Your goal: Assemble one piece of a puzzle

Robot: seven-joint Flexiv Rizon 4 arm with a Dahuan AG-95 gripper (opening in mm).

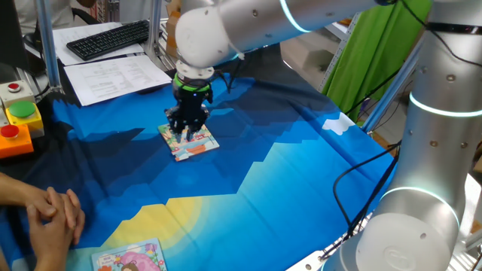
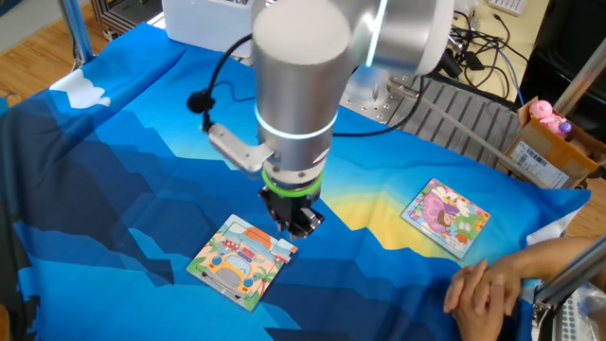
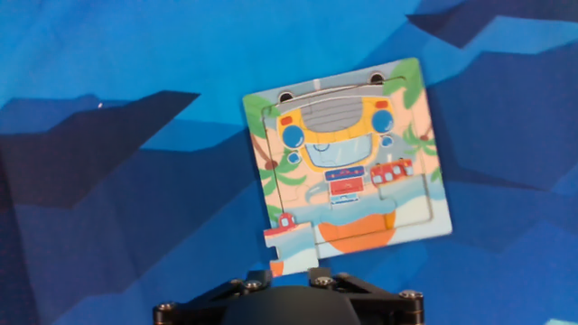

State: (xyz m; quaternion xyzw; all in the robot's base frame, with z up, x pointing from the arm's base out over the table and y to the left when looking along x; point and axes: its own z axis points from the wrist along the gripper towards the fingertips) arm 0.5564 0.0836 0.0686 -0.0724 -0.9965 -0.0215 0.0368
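Hovering just above the puzzle's (image 2: 241, 260) edge on the blue-draped counter (image 2: 123, 189), the tool (image 2: 296, 222) may be open or closed; which it is, and whether it grips anything, cannot be told. One piece (image 3: 287, 248) juts past the puzzle's border. A second picture board (image 2: 445, 217) lies well apart, near a person's clasped hands (image 2: 485, 287).

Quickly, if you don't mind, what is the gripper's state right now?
Gripper: above the puzzle; open or closed cannot be told.
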